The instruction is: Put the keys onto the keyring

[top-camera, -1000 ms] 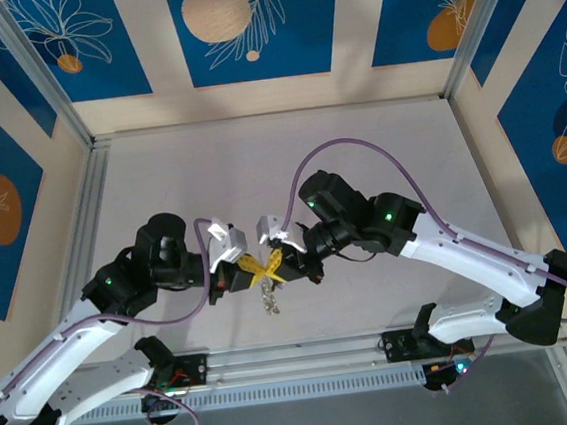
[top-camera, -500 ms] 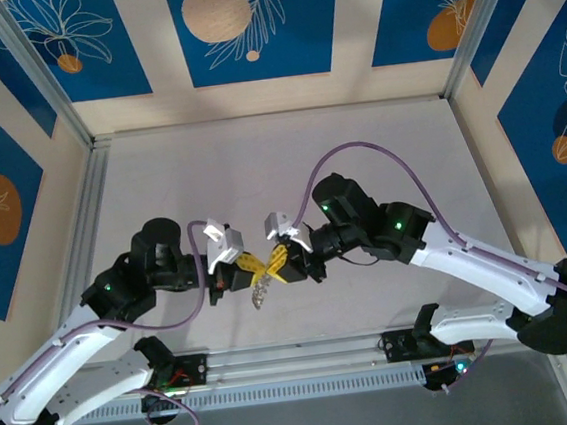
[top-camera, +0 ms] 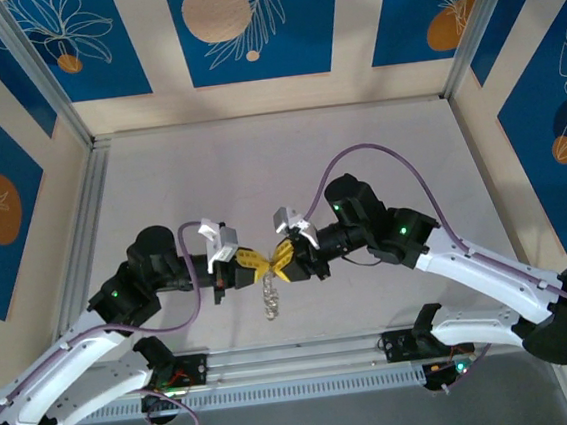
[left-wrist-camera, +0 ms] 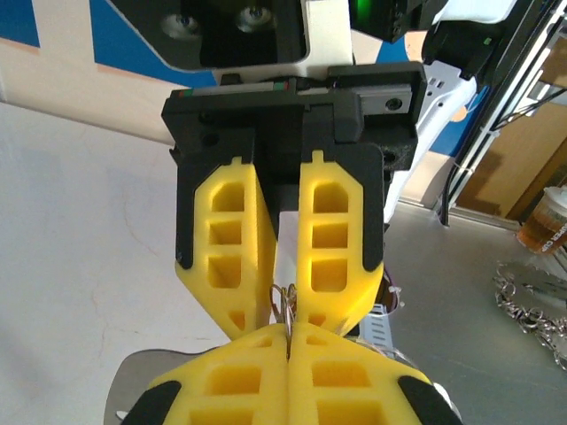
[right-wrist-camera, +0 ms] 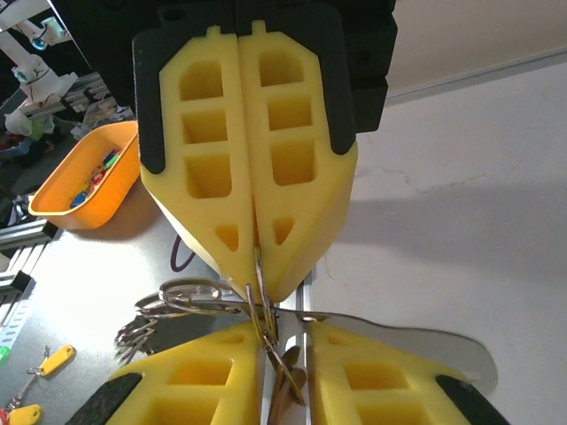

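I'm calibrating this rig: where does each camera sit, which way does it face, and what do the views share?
Top external: above and behind the arms, looking down on the grey table; both arms, left gripper and right gripper.
Left wrist: on the left arm, facing the right gripper; own yellow fingers at bottom.
Right wrist: mirrored, facing the left gripper; own yellow fingers at bottom.
Both wrist views share the thin silver keyring.

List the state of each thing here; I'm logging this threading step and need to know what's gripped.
left gripper: shut, pinching the keyring wire.
right gripper: nearly shut, keyring wire between its fingers.
keyring: held by the left gripper's tips.
keys: dangling below the grippers.
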Robot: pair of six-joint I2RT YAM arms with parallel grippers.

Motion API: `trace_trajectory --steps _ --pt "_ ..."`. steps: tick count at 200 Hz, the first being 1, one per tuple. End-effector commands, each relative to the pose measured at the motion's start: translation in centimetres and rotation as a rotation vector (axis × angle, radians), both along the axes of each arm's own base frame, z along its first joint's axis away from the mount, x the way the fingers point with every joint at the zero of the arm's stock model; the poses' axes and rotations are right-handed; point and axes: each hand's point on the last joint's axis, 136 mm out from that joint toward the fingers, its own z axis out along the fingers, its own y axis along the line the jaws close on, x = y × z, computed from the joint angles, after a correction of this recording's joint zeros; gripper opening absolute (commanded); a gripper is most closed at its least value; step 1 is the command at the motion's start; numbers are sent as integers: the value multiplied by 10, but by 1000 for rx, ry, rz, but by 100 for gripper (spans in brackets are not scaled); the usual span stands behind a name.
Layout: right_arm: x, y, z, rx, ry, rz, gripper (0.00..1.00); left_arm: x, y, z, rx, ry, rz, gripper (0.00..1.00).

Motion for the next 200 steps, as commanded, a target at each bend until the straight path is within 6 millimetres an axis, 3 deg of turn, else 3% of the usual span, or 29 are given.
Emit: trace_trajectory --steps 1,52,67,94,121,162,200 --pt "-2 -1 4 39 5 8 19 -10 0 33 -119 -68 -45 0" --pt "3 -1 11 93 -8 -13 21 -11 1 35 -143 -66 -49 0" --pt "4 -5 12 84 -13 -35 26 -12 3 35 -139 -69 -43 0" --pt "3 -17 19 108 -16 -61 26 -14 6 35 -131 -77 -38 0" --pt "-1 -21 24 137 15 -37 23 -14 6 36 -132 -77 -43 0" --pt "2 -17 22 125 32 -33 7 -16 8 38 -132 -85 -47 0" --pt "7 -11 16 92 76 -33 0 -18 8 41 -150 -92 -53 0"
